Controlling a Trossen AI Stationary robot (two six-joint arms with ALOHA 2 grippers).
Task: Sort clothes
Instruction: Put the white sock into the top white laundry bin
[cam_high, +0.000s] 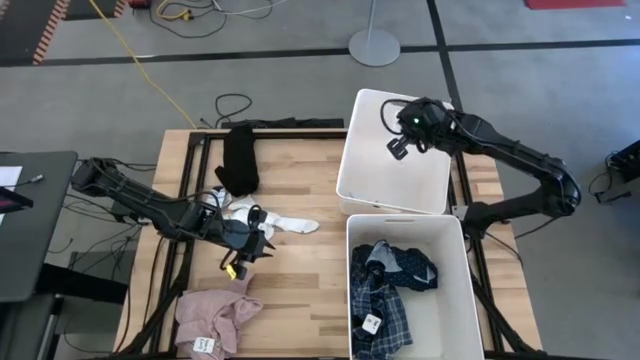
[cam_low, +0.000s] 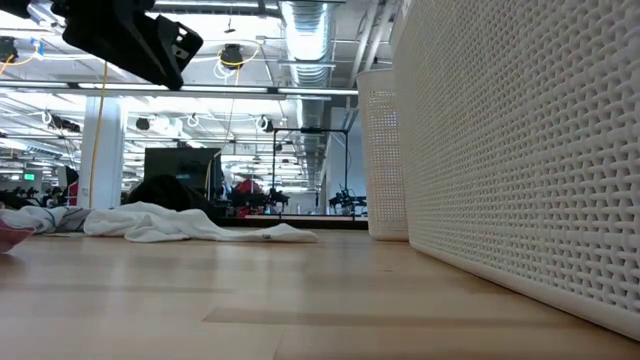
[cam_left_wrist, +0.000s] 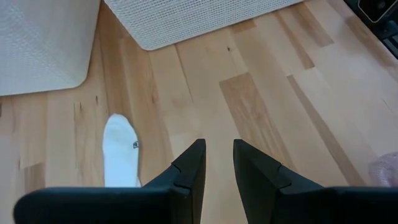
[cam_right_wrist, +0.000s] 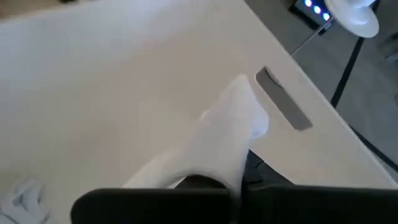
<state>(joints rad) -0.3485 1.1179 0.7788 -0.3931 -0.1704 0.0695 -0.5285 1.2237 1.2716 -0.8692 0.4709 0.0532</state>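
Over the wooden counter (cam_high: 300, 270) we saw the right gripper (cam_right_wrist: 239, 186) pinching a white sock (cam_right_wrist: 217, 146) above a bin (cam_high: 395, 150); the left gripper (cam_left_wrist: 219, 165) hung slightly parted, empty.

Both arms (cam_high: 150, 205) are matte black, built of slim jointed links. Left gripper (cam_left_wrist: 219, 163): two dark wedge-shaped fingers (cam_left_wrist: 189, 171) with a stepped edge; a yellow tag (cam_high: 232, 270) sits lower centre-left. Right gripper (cam_high: 400, 140): black housing with looped black cable (cam_high: 385, 117).
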